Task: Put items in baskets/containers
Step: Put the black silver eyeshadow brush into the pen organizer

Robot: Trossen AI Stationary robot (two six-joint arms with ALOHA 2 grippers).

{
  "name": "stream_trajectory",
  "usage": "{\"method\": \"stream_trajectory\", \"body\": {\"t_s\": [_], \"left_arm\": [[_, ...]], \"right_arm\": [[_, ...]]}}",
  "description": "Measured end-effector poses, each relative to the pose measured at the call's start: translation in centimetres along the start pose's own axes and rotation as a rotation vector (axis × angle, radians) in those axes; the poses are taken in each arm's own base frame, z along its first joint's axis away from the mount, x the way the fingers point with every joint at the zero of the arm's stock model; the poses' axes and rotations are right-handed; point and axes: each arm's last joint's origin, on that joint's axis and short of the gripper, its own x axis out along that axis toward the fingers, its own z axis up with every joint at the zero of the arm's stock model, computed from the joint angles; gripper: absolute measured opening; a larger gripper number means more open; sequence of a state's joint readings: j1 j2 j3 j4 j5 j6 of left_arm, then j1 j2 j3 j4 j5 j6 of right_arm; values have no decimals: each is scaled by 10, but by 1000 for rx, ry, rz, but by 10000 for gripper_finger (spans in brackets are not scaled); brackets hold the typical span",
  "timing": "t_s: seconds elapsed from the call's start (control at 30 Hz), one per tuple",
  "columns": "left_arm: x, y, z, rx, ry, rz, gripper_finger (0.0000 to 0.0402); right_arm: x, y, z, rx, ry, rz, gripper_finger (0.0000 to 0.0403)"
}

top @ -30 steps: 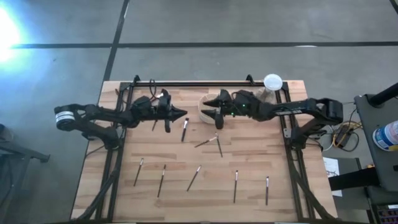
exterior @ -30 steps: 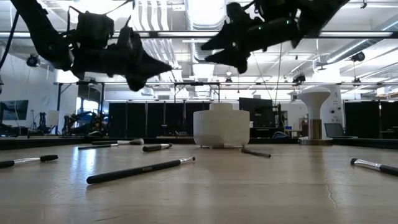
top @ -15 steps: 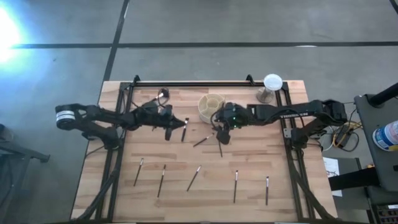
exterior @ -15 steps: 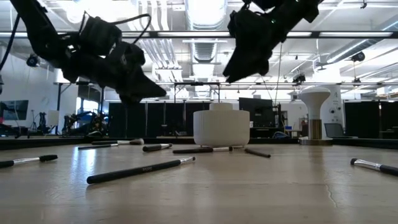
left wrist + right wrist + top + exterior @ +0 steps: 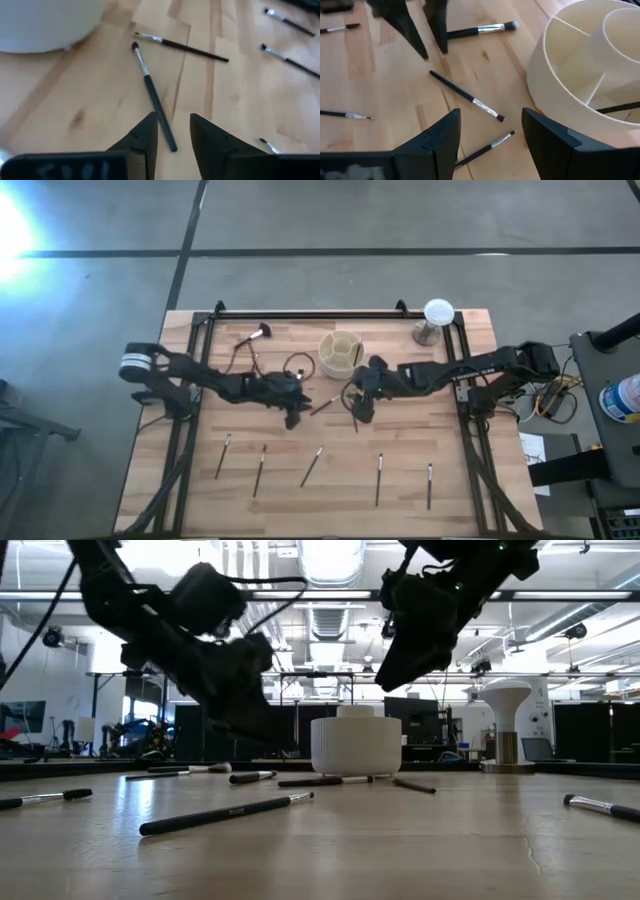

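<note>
The cream cup point(image 5: 326, 360) with inner dividers stands at the table's far middle, a dark brush point(image 5: 620, 107) inside it. Two thin brushes point(image 5: 325, 406) point(image 5: 352, 416) lie in a V just in front of it. My left gripper point(image 5: 174, 135) hovers open and low, tilted down; the dark handle end point(image 5: 167, 137) of one of these brushes lies on the wood between its fingers, untouched. My right gripper point(image 5: 490, 140) hangs open above the same pair, facing my left gripper point(image 5: 296, 416). Several more brushes point(image 5: 312, 465) lie in a row near the front edge.
A fluffy-headed brush point(image 5: 255, 335) lies at the far left beside a looped cable point(image 5: 295, 365). A white globe on a grey stand point(image 5: 436, 315) stands at the far right corner. A black frame rail point(image 5: 300, 314) runs along the table's far edge.
My left gripper has swung toward the table's middle and near edge and sunk low, tipping its fingers down toward the two thin brushes. My right gripper has come away from over the cup toward the near edge and tipped down over the same brushes. One brush has moved.
</note>
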State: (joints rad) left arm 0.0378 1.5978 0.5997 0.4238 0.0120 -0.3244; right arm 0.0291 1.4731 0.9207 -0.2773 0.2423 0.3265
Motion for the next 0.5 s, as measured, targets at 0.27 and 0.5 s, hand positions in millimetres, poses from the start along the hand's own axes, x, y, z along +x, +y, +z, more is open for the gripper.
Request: {"method": "stream_trajectory", "body": {"t_s": [0.27, 0.5], "left_arm": [[34, -15, -1, 53, 109, 151, 113], [41, -17, -6, 20, 130, 162, 113]], "right_arm": [[-2, 8, -4, -45, -3, -1, 205], [-2, 12, -9, -73, 7, 7, 205]]}}
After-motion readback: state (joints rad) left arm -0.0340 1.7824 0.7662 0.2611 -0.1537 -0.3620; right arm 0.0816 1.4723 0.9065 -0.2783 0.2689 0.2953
